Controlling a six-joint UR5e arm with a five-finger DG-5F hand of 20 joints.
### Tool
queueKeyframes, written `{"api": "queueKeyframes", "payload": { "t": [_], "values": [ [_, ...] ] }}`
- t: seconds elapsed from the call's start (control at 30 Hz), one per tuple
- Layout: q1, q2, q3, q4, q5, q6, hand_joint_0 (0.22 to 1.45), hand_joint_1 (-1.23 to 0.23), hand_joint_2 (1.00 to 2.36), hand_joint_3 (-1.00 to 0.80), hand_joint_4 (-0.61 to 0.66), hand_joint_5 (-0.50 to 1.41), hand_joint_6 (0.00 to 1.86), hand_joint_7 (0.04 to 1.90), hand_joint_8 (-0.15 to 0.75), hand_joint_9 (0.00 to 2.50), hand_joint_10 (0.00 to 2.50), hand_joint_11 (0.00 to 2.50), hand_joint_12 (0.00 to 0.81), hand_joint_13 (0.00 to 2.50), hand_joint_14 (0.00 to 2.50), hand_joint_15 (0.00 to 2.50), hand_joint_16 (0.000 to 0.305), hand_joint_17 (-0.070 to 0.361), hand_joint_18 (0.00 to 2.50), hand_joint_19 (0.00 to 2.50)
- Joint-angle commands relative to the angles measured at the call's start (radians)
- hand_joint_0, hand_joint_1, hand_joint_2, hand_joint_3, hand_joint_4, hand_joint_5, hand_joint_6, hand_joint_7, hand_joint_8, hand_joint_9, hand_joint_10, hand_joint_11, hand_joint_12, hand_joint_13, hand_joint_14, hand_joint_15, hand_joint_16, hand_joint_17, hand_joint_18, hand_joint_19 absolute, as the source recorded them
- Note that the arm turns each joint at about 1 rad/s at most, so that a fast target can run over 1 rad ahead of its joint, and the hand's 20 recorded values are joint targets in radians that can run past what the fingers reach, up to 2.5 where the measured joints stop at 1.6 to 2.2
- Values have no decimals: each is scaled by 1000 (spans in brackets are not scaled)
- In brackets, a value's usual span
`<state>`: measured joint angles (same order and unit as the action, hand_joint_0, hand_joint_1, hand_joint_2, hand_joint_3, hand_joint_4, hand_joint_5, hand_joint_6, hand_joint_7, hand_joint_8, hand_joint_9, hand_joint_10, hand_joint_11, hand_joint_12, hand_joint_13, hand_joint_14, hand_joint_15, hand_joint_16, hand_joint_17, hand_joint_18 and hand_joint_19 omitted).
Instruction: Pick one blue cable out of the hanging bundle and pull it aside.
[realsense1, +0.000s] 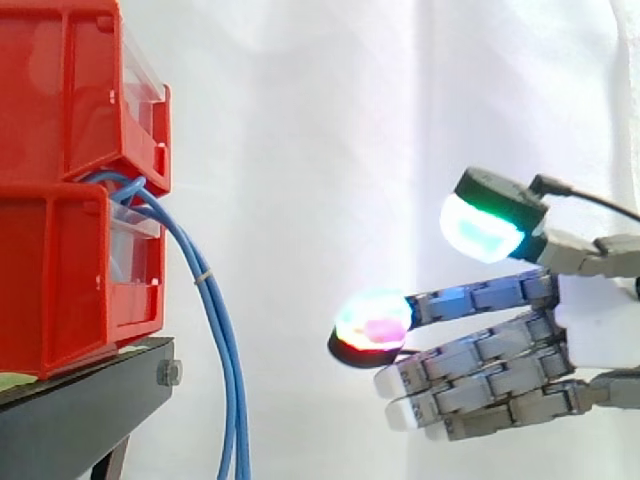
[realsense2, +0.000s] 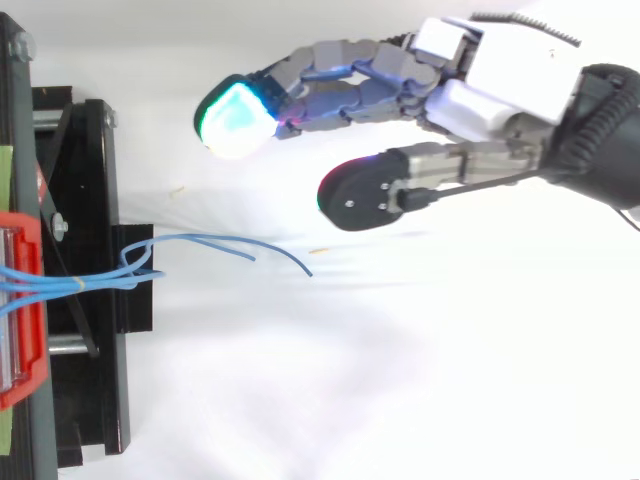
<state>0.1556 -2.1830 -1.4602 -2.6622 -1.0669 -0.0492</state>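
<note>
At far left, two stacked red bins (realsense1: 60, 200) sit on a black stand (realsense1: 80, 400). The blue cable bundle (realsense1: 222, 340) leaves the gap between the bins and hangs down just beside the stand's edge, bound by a thin pale tie (realsense1: 203, 273). Open air separates it from the robot hand (realsense1: 595, 320) on the right, which is spread and holding nothing, its glowing pads (realsense1: 372, 320) pointing toward the cables. A white curtain (realsense1: 320, 120) hangs behind, and a white surface (realsense2: 350, 380) lies below.
</note>
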Motion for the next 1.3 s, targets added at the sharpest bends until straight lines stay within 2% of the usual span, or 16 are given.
{"api": "queueKeyframes", "payload": {
  "t": [0.0, 0.1, 0.17, 0.7, 0.83, 0.87, 0.9, 1.0, 1.07, 1.27],
  "values": [
    [-2, -54, 63, -38, 2, 17, 512, -612, 1000, -488, 200, -217, 501, 651, 260, 587, 4, 121, 285, 488, 4, 111, 30, 68, 211, 28],
    [4, -80, 104, -41, 2, 23, 512, -612, 1001, -490, 203, -215, 501, 653, 261, 591, 3, 116, 284, 493, 5, 116, 30, 68, 214, 25],
    [4, -93, 115, -39, 2, 19, 512, -612, 1000, -488, 207, -214, 501, 656, 260, 592, 4, 121, 285, 498, 5, 121, 30, 69, 215, 27],
    [10, -97, 115, -8, 8, -26, 512, -610, 1001, -489, 214, -209, 501, 663, 265, 610, 4, 146, 285, 503, 4, 126, 31, 69, 220, 33],
    [12, -120, 116, 18, 5, -37, 512, -610, 1001, -489, 217, -208, 501, 663, 266, 612, 4, 146, 285, 504, 5, 126, 31, 69, 219, 32],
    [12, -143, 123, 33, 5, -35, 512, -611, 1000, -490, 217, -208, 501, 664, 266, 612, 4, 146, 285, 506, 4, 119, 31, 69, 219, 31],
    [12, -144, 130, 38, 5, -31, 511, -611, 1001, -488, 217, -208, 501, 664, 266, 612, 5, 146, 286, 506, 5, 126, 31, 69, 219, 39],
    [12, -189, 172, 41, 2, -6, 512, -611, 1000, -488, 216, -207, 501, 666, 266, 614, 4, 147, 286, 508, 4, 124, 31, 69, 222, 37],
    [13, -195, 186, 38, 1, 0, 512, -611, 1000, -490, 217, -206, 501, 664, 262, 615, 4, 148, 286, 509, 5, 123, 31, 69, 223, 43],
    [25, -193, 186, 45, -1, -15, 512, -610, 1001, -490, 219, -205, 501, 669, 264, 620, 5, 154, 287, 517, 5, 129, 31, 69, 225, 49]
  ]
}}
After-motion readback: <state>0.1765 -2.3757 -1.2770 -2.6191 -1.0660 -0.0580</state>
